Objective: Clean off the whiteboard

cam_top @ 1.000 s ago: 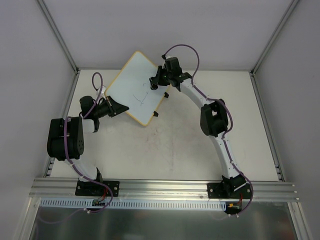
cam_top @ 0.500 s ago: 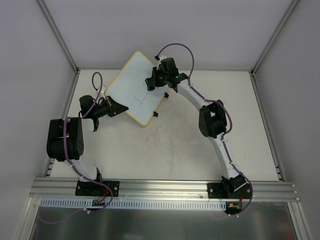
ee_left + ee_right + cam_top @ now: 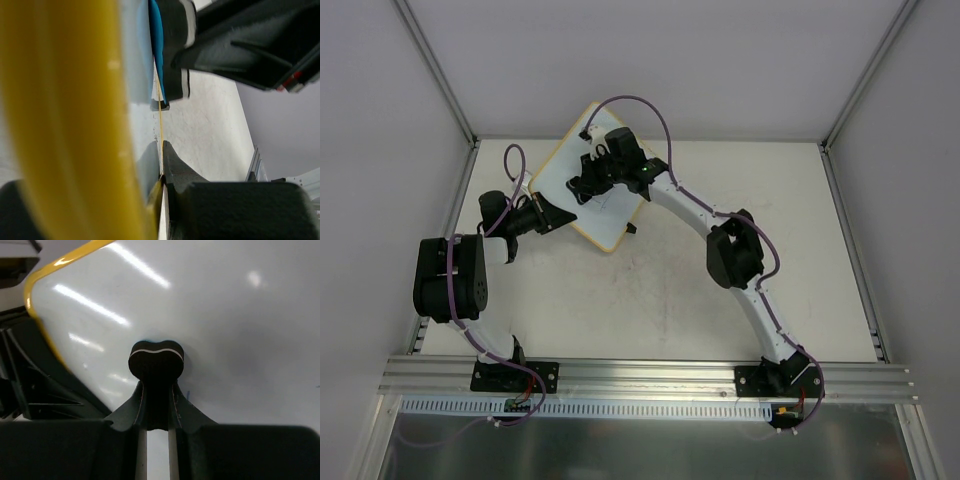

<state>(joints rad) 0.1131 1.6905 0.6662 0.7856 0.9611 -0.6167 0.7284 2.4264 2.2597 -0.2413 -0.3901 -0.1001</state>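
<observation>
The whiteboard [image 3: 582, 218] has a yellow frame and is held tilted at the back left of the table. My left gripper [image 3: 552, 213] is shut on its lower left edge; in the left wrist view the yellow frame [image 3: 65, 125] sits pinched at that gripper [image 3: 162, 172]. My right gripper [image 3: 582, 185] is over the board's left half, shut on a black eraser [image 3: 156, 360]. The eraser presses on the white surface [image 3: 225, 315], and its blue pad [image 3: 157, 45] lies against the board. A tiny blue mark [image 3: 188, 395] shows beside the right gripper [image 3: 156, 385].
A black clip foot [image 3: 632, 228] sticks out at the board's lower right edge. Grey enclosure walls [image 3: 380, 120] and slanted corner posts [image 3: 435, 70] close in the table on three sides. An aluminium rail [image 3: 650, 372] runs along the near edge by the arm bases.
My right gripper has swept with the eraser from the board's right side leftward across its surface. The pen lines seen earlier near the middle still show faintly. The left arm and board held still.
</observation>
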